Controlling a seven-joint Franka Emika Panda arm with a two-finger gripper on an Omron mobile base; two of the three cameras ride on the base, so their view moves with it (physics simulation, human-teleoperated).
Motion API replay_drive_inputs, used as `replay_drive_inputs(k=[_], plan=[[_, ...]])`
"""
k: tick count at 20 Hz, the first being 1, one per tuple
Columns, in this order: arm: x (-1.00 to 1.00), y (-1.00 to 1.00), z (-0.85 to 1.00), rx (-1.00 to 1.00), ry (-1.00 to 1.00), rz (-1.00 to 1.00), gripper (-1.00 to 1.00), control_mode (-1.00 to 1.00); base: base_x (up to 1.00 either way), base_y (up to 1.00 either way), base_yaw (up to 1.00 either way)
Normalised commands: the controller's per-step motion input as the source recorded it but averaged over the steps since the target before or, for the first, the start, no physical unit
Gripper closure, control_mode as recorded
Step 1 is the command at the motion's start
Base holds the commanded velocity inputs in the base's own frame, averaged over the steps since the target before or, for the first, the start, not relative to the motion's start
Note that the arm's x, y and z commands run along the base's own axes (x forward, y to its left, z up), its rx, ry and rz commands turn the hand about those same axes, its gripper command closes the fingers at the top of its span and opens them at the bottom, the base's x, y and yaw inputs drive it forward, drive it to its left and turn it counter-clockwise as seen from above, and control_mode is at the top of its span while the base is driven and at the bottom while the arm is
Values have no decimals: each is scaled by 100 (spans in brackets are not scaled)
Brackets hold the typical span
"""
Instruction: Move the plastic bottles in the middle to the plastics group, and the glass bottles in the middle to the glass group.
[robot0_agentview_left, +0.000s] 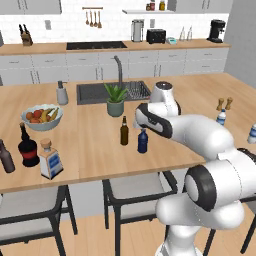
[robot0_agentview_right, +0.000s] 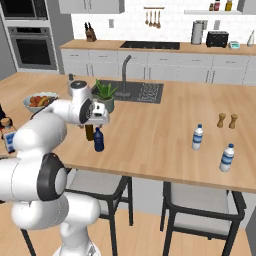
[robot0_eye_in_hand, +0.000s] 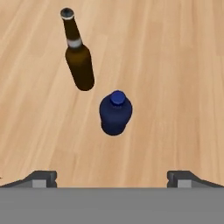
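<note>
My gripper (robot0_eye_in_hand: 113, 178) hangs open above the counter (robot0_agentview_left: 90, 145), its two fingertips spread wide with nothing between them. Just below and ahead of it stands the stubby dark-blue plastic bottle (robot0_eye_in_hand: 115, 113) (robot0_agentview_left: 142, 141) (robot0_agentview_right: 99, 140). The slim brown beer-type bottle (robot0_eye_in_hand: 78, 61) (robot0_agentview_left: 124, 131) stands upright close beside it. The square clear bottle with a tan stopper (robot0_agentview_left: 50, 160) is at the far left, next to the round-bellied black bottle (robot0_agentview_left: 27, 147) and a plain dark-brown bottle (robot0_agentview_left: 6, 157). Two white bottles with blue labels (robot0_agentview_right: 198, 137) (robot0_agentview_right: 227, 158) stand at the right.
A potted plant (robot0_agentview_left: 115, 100) and the sink (robot0_agentview_left: 95, 92) lie behind the middle bottles. A fruit bowl (robot0_agentview_left: 42, 116) and a grey soap dispenser (robot0_agentview_left: 61, 93) are at back left. Two wooden-topped shakers (robot0_agentview_right: 227, 120) stand behind the white bottles. Stools (robot0_agentview_left: 135, 195) sit under the counter's near edge.
</note>
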Motion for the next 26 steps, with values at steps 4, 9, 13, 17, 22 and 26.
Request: replay_drive_inputs(k=[4, 9, 13, 17, 22, 26], plan=[[22, 11, -16, -2, 0, 0, -100, -100, 0, 0, 0], [19, -15, -10, 0, 0, -2, -100, -100, 0, 0, 0], [16, -4, -29, 0, 0, -1, -100, -100, 0, 0, 0], [17, 0, -24, 0, 0, 0, -100, -100, 0, 0, 0], [14, 4, -23, 0, 1, 0, -100, -100, 0, 0, 0], [12, 7, -22, 0, 1, 0, -100, -100, 0, 0, 0]])
